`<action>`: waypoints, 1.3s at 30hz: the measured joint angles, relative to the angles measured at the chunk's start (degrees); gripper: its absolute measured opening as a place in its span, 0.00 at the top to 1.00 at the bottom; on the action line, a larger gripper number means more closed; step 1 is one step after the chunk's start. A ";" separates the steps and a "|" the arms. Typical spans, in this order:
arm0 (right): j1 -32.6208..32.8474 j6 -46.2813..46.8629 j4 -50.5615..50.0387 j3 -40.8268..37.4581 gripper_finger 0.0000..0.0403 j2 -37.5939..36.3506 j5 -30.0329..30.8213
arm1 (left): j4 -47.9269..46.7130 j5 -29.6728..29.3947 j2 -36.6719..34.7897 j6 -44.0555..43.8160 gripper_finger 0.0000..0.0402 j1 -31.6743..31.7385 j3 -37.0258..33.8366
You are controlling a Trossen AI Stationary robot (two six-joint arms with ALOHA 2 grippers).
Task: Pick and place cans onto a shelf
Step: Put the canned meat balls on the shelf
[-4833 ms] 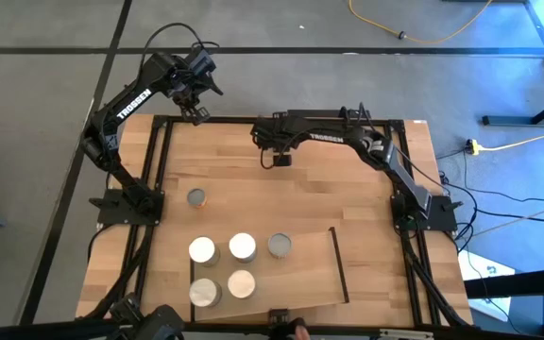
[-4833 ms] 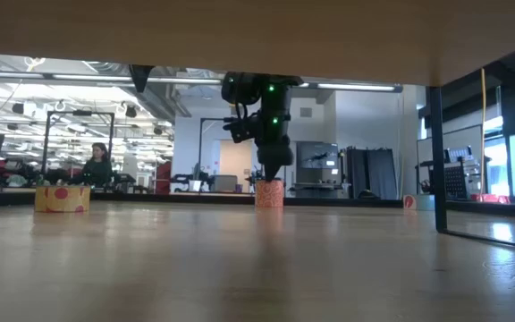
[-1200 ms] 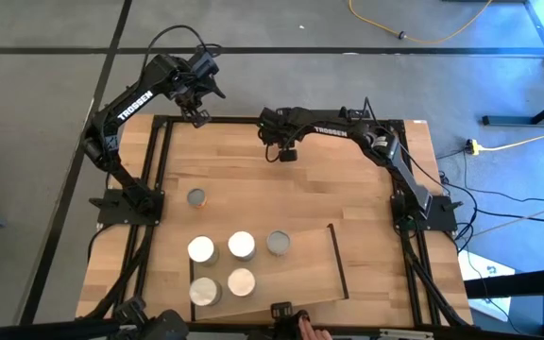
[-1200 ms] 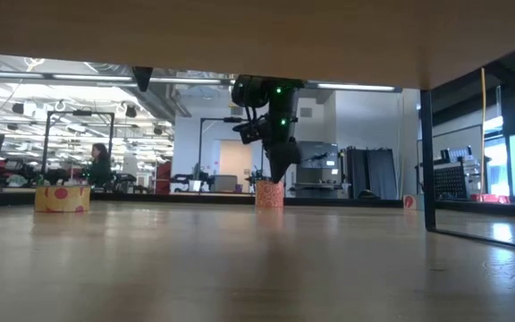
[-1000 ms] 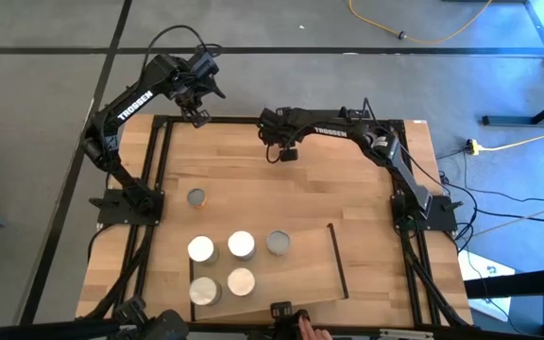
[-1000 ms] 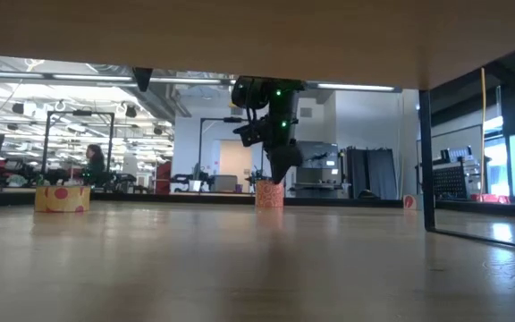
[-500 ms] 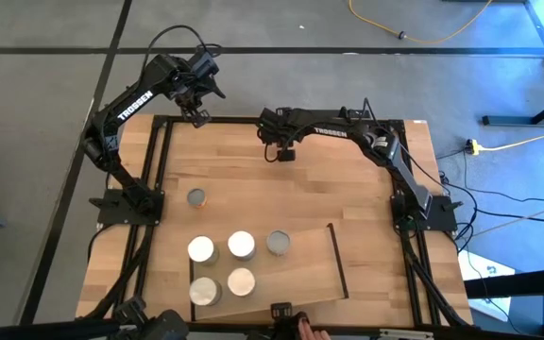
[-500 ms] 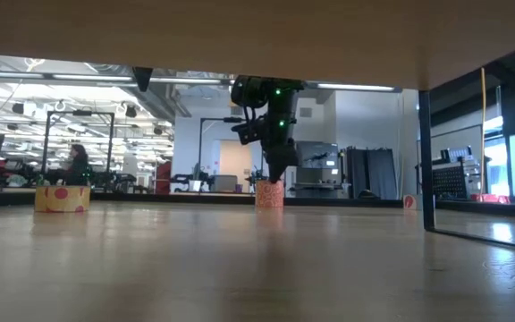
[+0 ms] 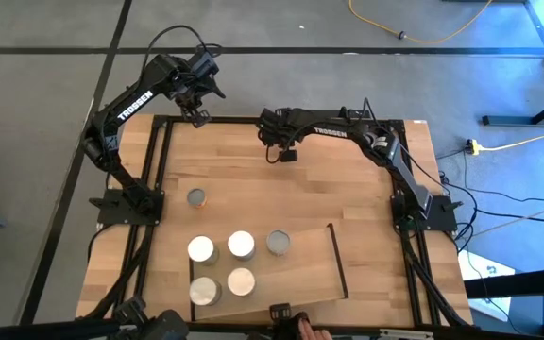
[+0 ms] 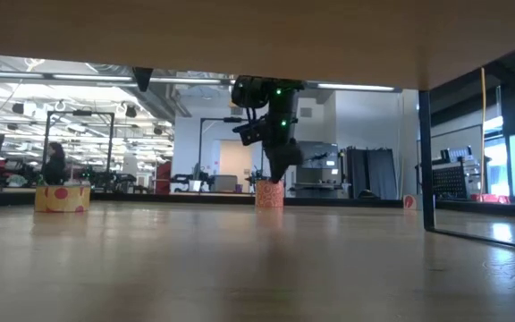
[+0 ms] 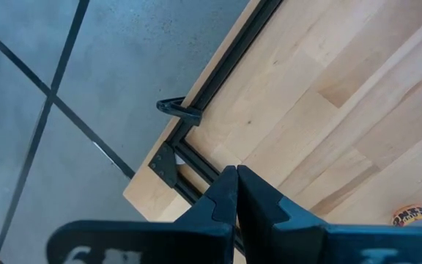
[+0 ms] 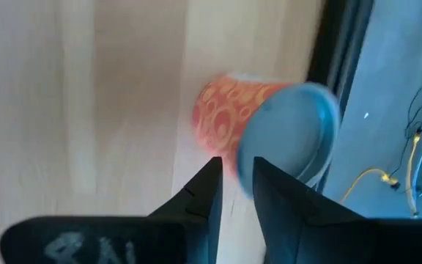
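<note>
Cans, counted from above: six round tops in plain sight. Five of them in a cluster [image 9: 241, 246] on or beside the shelf [image 9: 312, 271], well apart from both pairs of fingers. One grey top [image 9: 195, 197] alone, nearer the left arm's base.

A seventh can, orange-patterned [image 12: 229, 117], just beyond the tips of the right gripper [image 12: 237, 167], leaning in the wrist view with its pale lid turned toward the fingertips [image 12: 212, 172]. Hidden under the arm from above; in the low view standing directly below the gripper. Right arm stretched far across the table, wrist bent down. Fingers parted by a narrow gap, nothing seen between them; contact with the lid impossible to confirm.

Left gripper [image 11: 235, 172] raised over the table's corner, fingers pressed together, empty. Beside them, at the frame's edge, only a cut-off orange rim [image 11: 417, 215] of another can; most of it out of sight.
</note>
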 joint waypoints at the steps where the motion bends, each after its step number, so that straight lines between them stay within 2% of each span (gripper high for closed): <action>1: 0.01 -1.70 -1.04 0.15 0.80 0.00 0.18 | 0.00 0.00 0.00 0.00 1.00 0.00 0.00; 7: 0.81 -3.90 -6.27 1.53 0.80 0.00 1.06 | 0.02 0.00 0.00 0.02 1.00 -0.02 0.00; 15: 1.33 -3.92 -6.46 1.58 0.81 0.00 1.00 | 0.02 0.00 0.00 0.02 1.00 -0.02 0.00; 31: 0.79 -5.10 0.25 0.66 0.81 0.11 0.40 | 0.46 0.00 0.00 0.00 1.00 -0.02 0.00; 35: 0.74 -3.48 0.38 0.24 0.81 0.11 -1.31 | 0.45 0.00 0.00 0.02 1.00 -0.02 0.00; 39: 0.76 -2.69 1.07 -0.07 0.81 0.11 0.18 | 0.44 0.00 0.00 0.02 1.00 -0.02 0.00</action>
